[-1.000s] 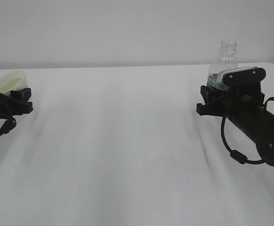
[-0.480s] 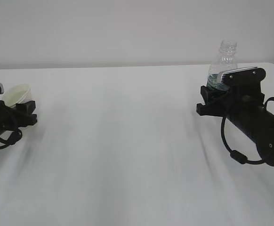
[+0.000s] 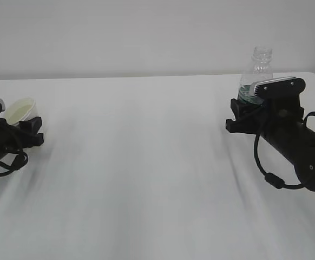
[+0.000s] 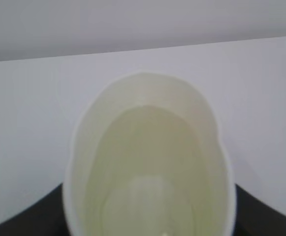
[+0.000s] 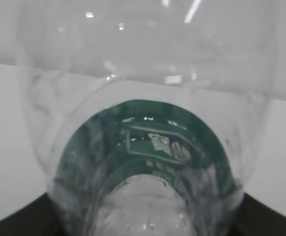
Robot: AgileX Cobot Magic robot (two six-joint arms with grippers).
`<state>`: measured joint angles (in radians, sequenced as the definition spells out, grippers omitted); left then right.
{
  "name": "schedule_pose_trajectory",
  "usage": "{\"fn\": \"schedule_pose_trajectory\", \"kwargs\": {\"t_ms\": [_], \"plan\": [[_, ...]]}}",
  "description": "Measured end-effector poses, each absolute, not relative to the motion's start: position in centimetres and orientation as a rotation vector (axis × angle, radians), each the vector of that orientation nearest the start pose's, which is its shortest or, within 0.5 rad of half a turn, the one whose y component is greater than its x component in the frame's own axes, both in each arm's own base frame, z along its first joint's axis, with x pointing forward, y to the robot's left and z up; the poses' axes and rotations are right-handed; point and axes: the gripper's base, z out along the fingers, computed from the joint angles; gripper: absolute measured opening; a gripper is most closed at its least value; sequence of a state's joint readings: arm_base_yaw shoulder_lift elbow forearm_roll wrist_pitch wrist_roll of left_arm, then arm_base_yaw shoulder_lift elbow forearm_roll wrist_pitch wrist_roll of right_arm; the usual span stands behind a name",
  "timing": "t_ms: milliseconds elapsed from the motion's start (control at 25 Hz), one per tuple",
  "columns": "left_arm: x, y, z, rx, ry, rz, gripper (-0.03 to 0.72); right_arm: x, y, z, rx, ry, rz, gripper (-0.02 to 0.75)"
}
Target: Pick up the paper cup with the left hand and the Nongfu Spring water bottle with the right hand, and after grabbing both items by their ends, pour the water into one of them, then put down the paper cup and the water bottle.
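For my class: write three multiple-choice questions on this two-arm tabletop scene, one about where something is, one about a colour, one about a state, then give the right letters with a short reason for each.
1. Where on the table is the paper cup in the exterior view?
A. Far left
B. Centre
C. Far right

2. What colour is the label band on the water bottle?
A. Red
B. Dark green
C. Yellow

3. How is the bottle's mouth?
A. Sealed with a white cap
B. Covered by the cup
C. Open, no cap

Answers:
1. A, the cup sits at the left hand, near the left edge of the exterior view.
2. B, the right wrist view shows a dark green band around the clear body.
3. C, the bare threaded neck stands above the right hand with nothing on it.
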<state>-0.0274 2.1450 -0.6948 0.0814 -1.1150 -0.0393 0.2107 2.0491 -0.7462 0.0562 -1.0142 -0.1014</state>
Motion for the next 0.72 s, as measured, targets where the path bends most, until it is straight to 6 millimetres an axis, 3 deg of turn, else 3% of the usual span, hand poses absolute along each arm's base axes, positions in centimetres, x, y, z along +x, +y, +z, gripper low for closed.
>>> {"fn": "schedule_pose_trajectory", "kwargs": {"t_ms": [720], "plan": [[34.65, -1.60, 7.51, 0.073, 1.827, -0.087, 0.405, 35.40, 7.13, 11.02, -0.215, 1.760, 0.058, 0.404]]}}
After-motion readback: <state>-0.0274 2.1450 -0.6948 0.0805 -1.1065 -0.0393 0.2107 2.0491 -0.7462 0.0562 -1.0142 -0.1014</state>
